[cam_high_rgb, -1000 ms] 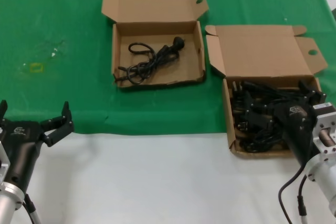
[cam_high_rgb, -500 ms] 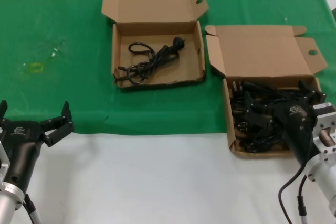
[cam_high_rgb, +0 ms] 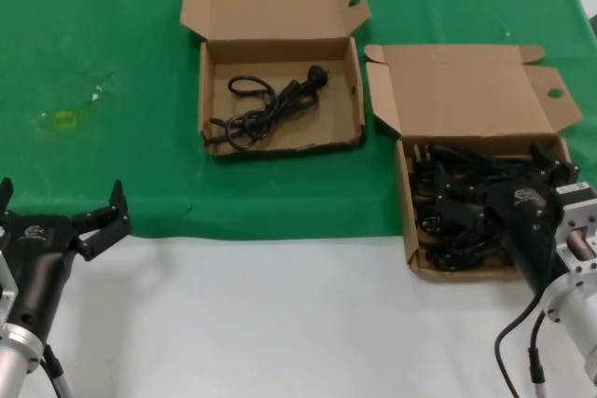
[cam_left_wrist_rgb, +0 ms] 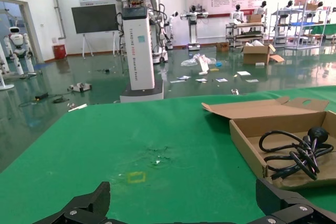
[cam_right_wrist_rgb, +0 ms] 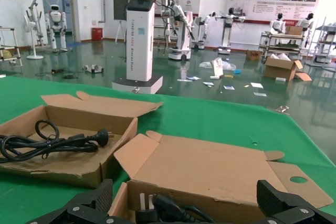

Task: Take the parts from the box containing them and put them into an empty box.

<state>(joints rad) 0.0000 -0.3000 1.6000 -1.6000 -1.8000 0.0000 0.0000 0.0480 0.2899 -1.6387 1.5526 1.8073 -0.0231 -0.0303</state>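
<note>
Surroundings: I saw a green cloth [cam_high_rgb: 112, 34] over the far table and a bare white top [cam_high_rgb: 280, 323] near me; a small yellow mark [cam_high_rgb: 63, 119] lay on the cloth, well clear of both boxes.
Full box [cam_high_rgb: 464, 267]: it sat right of centre, its front edge over the white top, lid [cam_high_rgb: 466, 90] laid back; the cords [cam_high_rgb: 457, 207] were heaped in it.
Left box [cam_high_rgb: 280, 100]: open, on the cloth just beside the full box's lid; one coiled cord [cam_high_rgb: 266, 109] lay inside.
Right gripper [cam_high_rgb: 499, 179]: I had it above the full box, over the cords, fingers spread wide in the wrist view, clamped on nothing I could see.
Left gripper [cam_high_rgb: 61, 207]: parked at the cloth's near edge, far left, fingers apart.
Room: open cloth lay between the left gripper and the left box.
</note>
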